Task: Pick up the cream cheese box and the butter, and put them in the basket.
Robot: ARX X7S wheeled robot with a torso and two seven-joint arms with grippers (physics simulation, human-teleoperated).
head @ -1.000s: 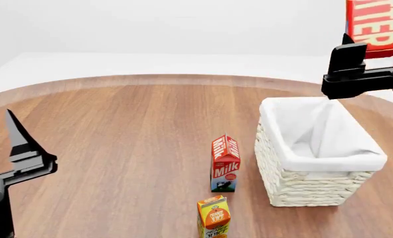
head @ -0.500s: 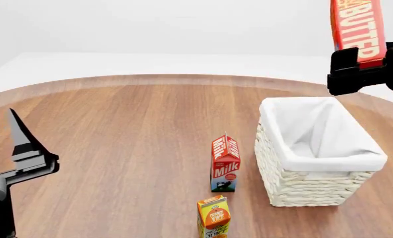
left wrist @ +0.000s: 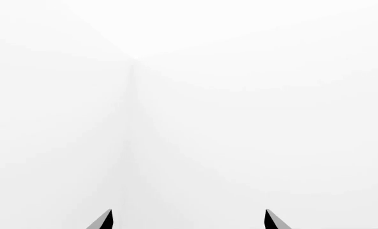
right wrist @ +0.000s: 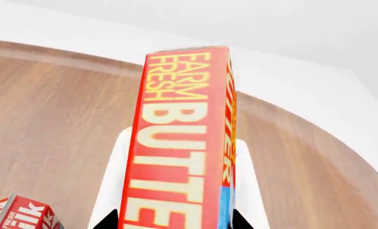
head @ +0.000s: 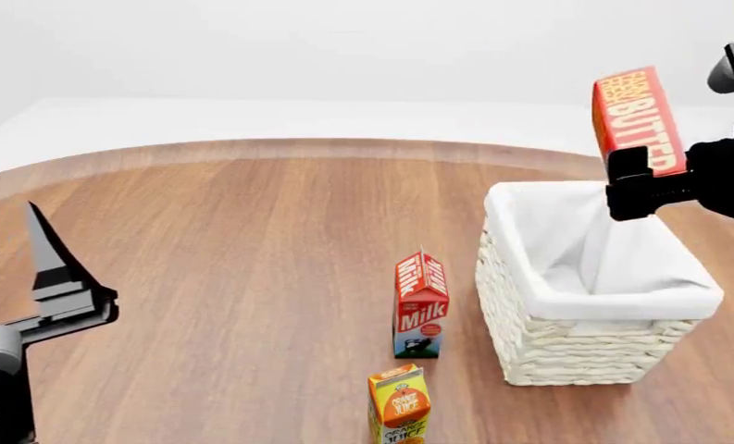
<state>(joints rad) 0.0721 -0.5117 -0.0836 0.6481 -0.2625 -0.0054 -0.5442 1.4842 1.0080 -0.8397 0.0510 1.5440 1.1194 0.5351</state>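
The right gripper [head: 644, 190] clamped the butter [head: 639, 120] by its lower end, upright above the basket's [head: 589, 347] far rim, poised for dropping in. The left gripper [head: 52, 277] idled open, near left.

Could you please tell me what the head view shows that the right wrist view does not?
Only the head view shows the orange juice carton, the left hand and the basket's woven wall. Only the right wrist view shows the "FARM FRESH" lettering close up. Both show the butter in the right hand, the milk carton and the table.
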